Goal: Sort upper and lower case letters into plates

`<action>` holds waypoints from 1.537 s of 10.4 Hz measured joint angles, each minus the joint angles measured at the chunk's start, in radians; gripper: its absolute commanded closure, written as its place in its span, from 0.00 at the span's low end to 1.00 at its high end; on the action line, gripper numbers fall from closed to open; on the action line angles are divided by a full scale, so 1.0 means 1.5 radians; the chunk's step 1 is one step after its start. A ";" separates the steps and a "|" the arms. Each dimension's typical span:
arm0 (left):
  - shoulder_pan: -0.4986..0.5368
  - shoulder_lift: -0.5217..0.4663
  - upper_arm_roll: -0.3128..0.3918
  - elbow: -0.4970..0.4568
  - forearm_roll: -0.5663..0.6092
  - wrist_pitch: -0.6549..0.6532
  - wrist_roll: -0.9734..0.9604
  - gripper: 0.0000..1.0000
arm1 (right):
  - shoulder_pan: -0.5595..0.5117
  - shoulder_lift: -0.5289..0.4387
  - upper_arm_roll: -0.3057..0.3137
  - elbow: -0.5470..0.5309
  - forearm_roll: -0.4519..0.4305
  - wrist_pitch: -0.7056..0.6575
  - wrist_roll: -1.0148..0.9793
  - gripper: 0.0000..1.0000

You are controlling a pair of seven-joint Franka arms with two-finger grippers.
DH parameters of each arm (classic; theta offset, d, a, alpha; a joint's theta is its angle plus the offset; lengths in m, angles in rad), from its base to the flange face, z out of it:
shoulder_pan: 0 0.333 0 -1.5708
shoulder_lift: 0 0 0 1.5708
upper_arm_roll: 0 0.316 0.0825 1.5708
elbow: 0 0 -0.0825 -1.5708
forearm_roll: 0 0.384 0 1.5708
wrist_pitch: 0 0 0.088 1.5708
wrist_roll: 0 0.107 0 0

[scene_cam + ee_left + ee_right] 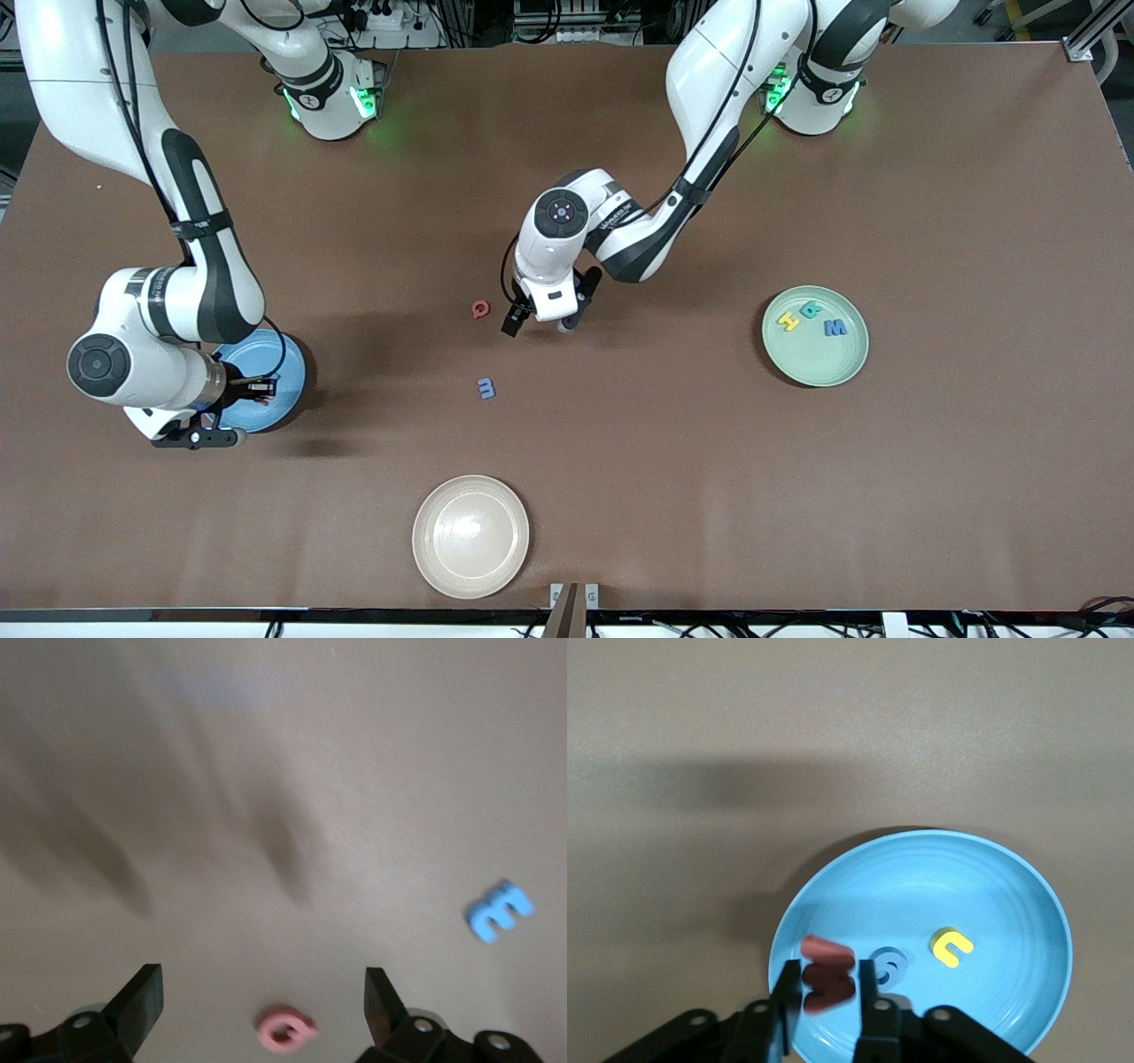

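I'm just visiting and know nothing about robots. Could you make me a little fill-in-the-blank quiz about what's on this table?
The pale mint green round plate holds ___ small toy letters.
The small red toy letter Q lies on the brown table near the left pincer, whose jaws stand ___.
The right pincer is over the round plate coloured ___.
The cream-beige round plate holds ___ letters.
Missing words: three; open; blue; no.

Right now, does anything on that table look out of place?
Two letters lie loose on the table, outside any plate: a red Q beside the left pincer, and a blue m nearer the camera. The cream plate sits empty.
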 measured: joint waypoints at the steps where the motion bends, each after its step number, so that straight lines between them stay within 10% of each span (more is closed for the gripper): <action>1: -0.011 0.007 0.000 0.000 0.000 0.041 -0.044 0.00 | 0.000 0.000 0.000 -0.002 0.000 0.000 -0.001 0.00; 16: -0.077 0.105 0.000 0.039 -0.019 0.149 -0.233 0.12 | 0.000 0.028 0.003 -0.003 0.000 0.009 -0.002 0.00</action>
